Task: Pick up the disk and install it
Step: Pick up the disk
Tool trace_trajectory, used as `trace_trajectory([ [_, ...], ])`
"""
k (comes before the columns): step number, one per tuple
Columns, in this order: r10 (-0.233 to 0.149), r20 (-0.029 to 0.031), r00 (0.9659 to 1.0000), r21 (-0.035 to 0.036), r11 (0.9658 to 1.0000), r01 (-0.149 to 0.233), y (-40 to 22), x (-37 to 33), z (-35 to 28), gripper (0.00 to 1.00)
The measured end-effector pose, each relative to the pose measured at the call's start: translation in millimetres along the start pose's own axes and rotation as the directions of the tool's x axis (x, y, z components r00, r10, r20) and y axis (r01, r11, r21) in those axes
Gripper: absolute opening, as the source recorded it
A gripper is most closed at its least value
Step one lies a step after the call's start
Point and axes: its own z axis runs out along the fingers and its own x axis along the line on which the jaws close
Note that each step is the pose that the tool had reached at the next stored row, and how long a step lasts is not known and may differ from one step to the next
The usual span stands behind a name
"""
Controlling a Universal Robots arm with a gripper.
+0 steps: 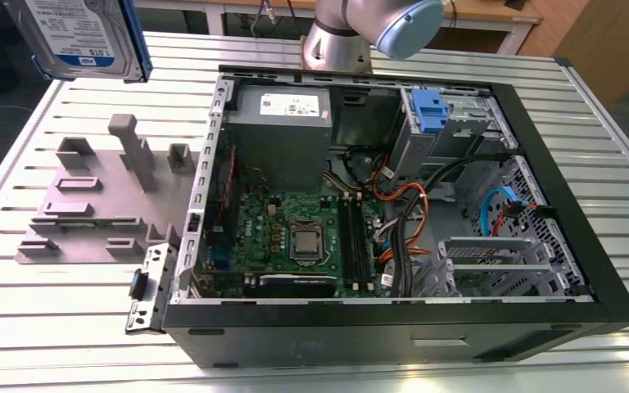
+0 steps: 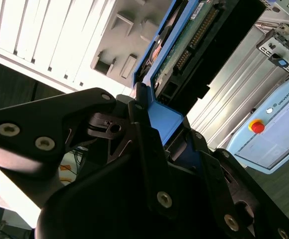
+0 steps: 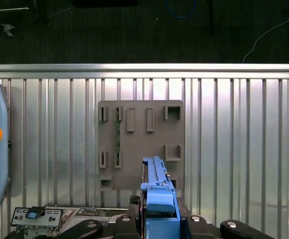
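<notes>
1. Gripper (image 2: 167,129): I read the black fingers (image 2: 140,127) as clamped on the blue caddy (image 3: 158,196), one on each flank, with no gap at the contact.
2. Disk (image 2: 184,37): it is held by its near end and its long axis runs straight out from the fingers. In the second wrist view the circuit-board face shows. In the first wrist view I see the disk (image 3: 154,174) edge-on, so it hangs on edge rather than flat.
3. Disk against the case (image 1: 402,205): it is carried in the air, clear of the table (image 1: 30,311), well apart from the case and off its side at the exterior view's left. There the disk (image 1: 79,33) turns its label face to that camera.
4. Fixture (image 3: 139,144): a grey slotted block on the table, just beside the case's wall at the exterior view's left. The disk hangs above it, long axis pointing down toward the table.
5. Case: it lies open side up, with the board and cables showing.
6. Bay (image 1: 429,110): a blue-fronted holder in the case's far corner, on the side of the case away from the disk. I judge the install not yet done.
7. Arm (image 1: 342,37): its base stands just behind the case's far wall.
</notes>
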Motion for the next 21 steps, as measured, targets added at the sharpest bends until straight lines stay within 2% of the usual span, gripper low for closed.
trace_trajectory([
  [21, 0.000, 0.0000, 1.0000, 0.0000, 1.0000, 0.000, -6.9, 0.0, 0.1, 0.36],
])
